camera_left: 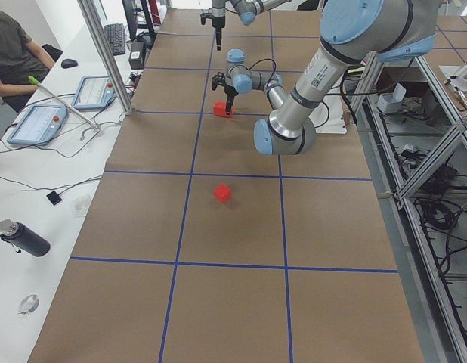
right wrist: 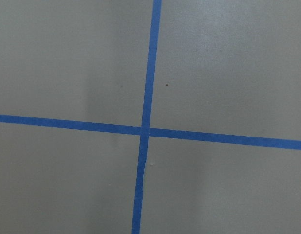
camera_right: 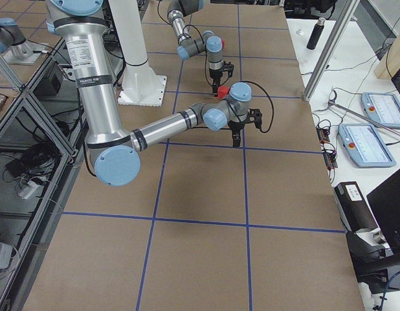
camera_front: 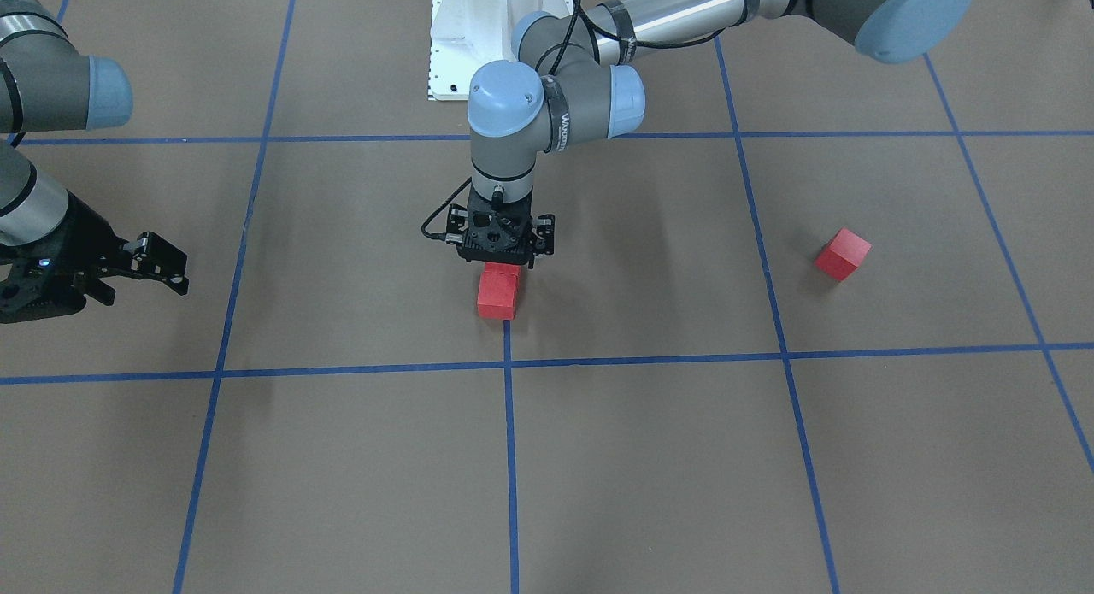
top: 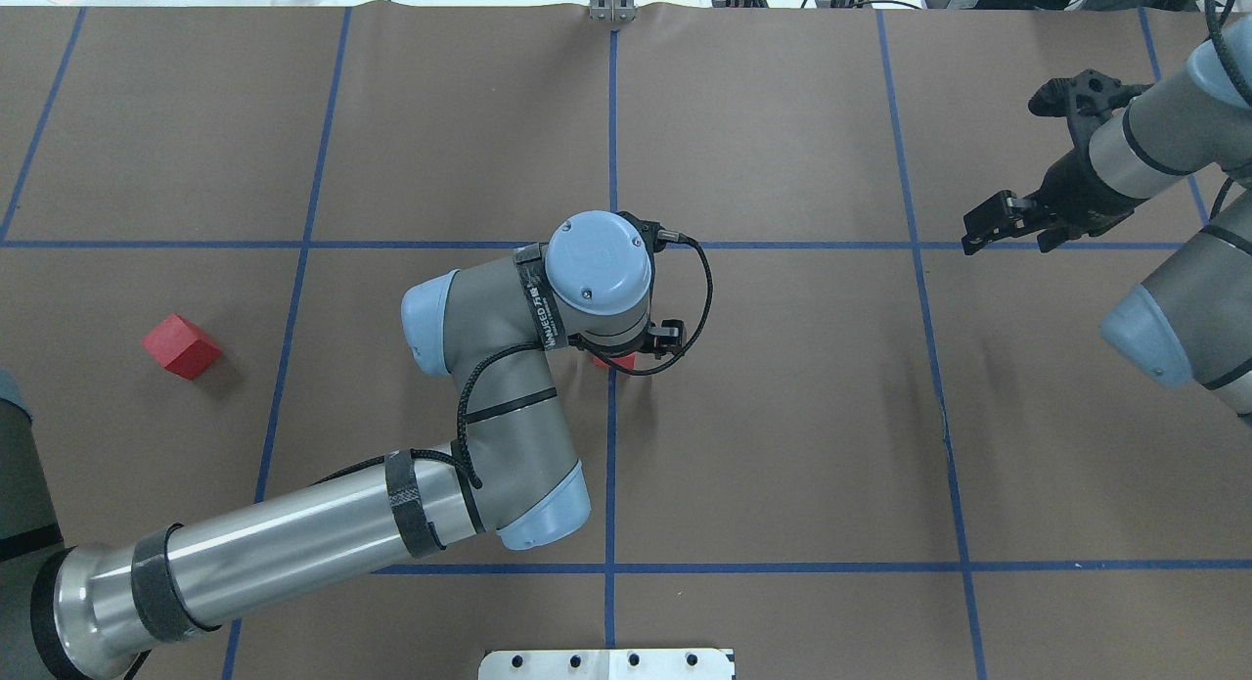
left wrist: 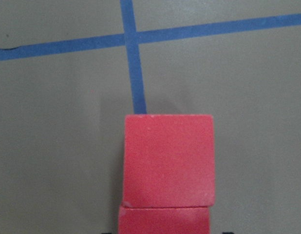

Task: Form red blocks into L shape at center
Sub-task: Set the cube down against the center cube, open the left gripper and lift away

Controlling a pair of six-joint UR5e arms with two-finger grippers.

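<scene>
Pair of red blocks: two cubes (camera_front: 497, 291) lie at the center (camera_front: 555, 308), touching face to face in a short straight row.
Row direction: it runs along the middle blue tape line (camera_front: 510, 440), one cube nearer the robot and one farther from it.
Seat on the line: in the left wrist view the farther cube (left wrist: 167, 161) covers the tape, with most of its width to one side of it. The nearer cube (left wrist: 162, 220) shows only as a strip at the lower edge.
Third red block: a lone cube (camera_front: 843, 254) sits well apart on the robot's left. It lies past the next vertical tape line and is turned at an angle to the grid.
L shape: not formed, since only two cubes are together.
Left tool: it (camera_front: 501, 255) points straight down directly over the nearer cube of the pair, low on it. Its fingers stand spread and do not pinch the cube.
Right tool: it (camera_front: 141, 285) hangs far off on the robot's right, above bare brown paper. Its fingers are spread apart and hold nothing.
Right wrist view: only a crossing of blue tape lines shows.
Counter: brown matte paper (camera_front: 667, 474) carries a grid of blue tape.
</scene>
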